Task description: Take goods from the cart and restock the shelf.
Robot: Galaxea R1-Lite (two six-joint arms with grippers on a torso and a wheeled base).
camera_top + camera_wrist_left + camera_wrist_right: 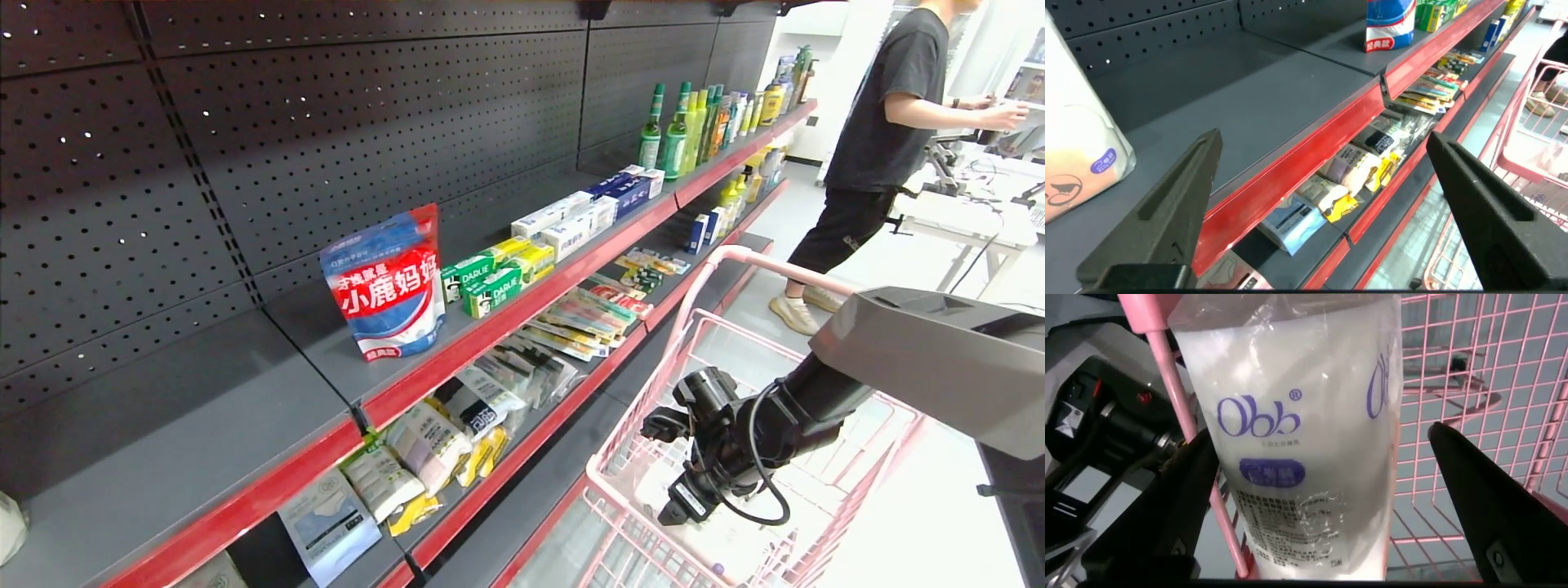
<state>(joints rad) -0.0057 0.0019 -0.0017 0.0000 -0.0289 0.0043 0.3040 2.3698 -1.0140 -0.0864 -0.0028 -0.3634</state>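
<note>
Shop aisle with a grey shelf (pixel 204 408) of perforated back panels and red edge strips, standing to the robot's left; a pink wire cart (pixel 767 264) stands beside it on the right.

Nearest, the right gripper (pixel 682 498) hangs down inside the cart basket. In the right wrist view its claw (pixel 1319 437) is spread wide, one finger on each side of a white pouch (pixel 1306 457) with purple lettering. The pouch lies flat in the cart, and no finger presses on it.

The left gripper (pixel 1323 139) hovers above the near, bare stretch of the upper shelf board, its claw spread and holding nothing. Just beside it on the same board lies a soft white tissue pack (pixel 1078 155).

Below that board, a lower tier carries flat packets (pixel 424 445) lying in an overlapping row, then toothbrush cards (pixel 588 314) farther along.

Farther along the upper board stands a red, white and blue bag (pixel 388 282), upright. Just beyond it lie green toothpaste boxes (pixel 490 282), followed by white boxes (pixel 567 224) and blue boxes (pixel 624 192).

Farthest along, green bottles (pixel 673 131) stand upright in a group on the next shelf section.
</note>
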